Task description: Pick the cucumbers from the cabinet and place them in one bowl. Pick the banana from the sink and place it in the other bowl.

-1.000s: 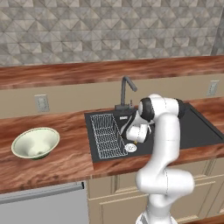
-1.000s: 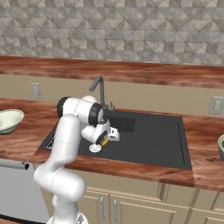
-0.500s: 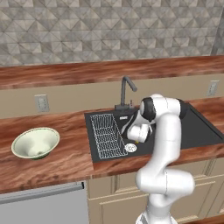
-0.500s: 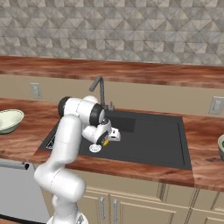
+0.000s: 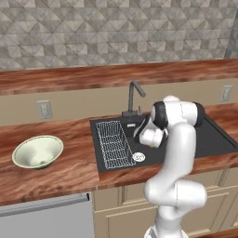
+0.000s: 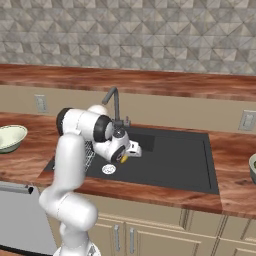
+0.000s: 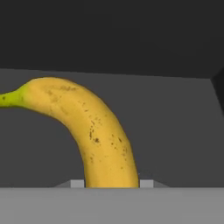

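Fingertips (image 7: 77,183) at the bottom centre of the hand view now sit pressed against both sides of the curved yellow banana with brown speckles and a greenish stem (image 7: 94,131); a second ago the jaws stood wide, so the two-finger gripper (image 7: 111,183) has just closed on the fruit. That, I judge, completes the grasp, and what remains for this half of the task is lifting the fruit clear and carrying it to a bowl. In the right base view the banana (image 6: 123,159) shows as a small yellow tip just under the hand, low over the floor of the black rectangular recessed sink (image 6: 170,160) at centre frame, right of the round silver drain (image 6: 108,169). Whether it still touches the basin floor I cannot tell. From the hand outward, the white arm folds sharply: the wrist dips down into the basin, the forearm rises to a dark-jointed elbow above the counter edge, and the trunk drops to the base at the lower frame. In the left base view the pale green ceramic bowl (image 5: 37,152) rests at centre left on the reddish wooden counter (image 5: 69,167), well apart from the sink.
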Robot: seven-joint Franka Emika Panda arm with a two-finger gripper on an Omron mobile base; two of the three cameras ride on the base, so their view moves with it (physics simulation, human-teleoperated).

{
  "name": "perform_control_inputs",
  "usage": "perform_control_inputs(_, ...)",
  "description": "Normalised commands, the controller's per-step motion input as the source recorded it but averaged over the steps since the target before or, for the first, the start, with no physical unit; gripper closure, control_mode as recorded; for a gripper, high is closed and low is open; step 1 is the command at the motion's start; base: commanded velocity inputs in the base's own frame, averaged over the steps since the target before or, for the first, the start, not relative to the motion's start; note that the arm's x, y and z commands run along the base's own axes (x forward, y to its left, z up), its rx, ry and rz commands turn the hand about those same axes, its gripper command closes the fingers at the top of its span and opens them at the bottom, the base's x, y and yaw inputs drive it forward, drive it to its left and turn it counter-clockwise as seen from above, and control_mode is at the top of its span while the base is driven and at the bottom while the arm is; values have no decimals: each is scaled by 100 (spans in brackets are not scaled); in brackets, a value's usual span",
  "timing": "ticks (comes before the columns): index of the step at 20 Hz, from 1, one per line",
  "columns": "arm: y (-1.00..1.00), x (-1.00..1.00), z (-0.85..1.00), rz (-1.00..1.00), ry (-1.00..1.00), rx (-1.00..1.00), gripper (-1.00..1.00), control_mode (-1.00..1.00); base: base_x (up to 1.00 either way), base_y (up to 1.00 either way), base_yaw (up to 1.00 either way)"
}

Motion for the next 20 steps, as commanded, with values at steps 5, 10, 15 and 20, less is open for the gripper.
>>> perform_control_inputs(5,-12,-36,83,0,-5,8,100,-100,0,0,0)
perform_control_inputs(10,-21,-42,94,0,0,11,100,-100,0,0,0)
perform_control_inputs(15,-29,-47,72,0,0,0,100,-100,0,0,0)
perform_control_inputs(20,-23,-52,73,0,-1,-3,100,-100,0,0,0)
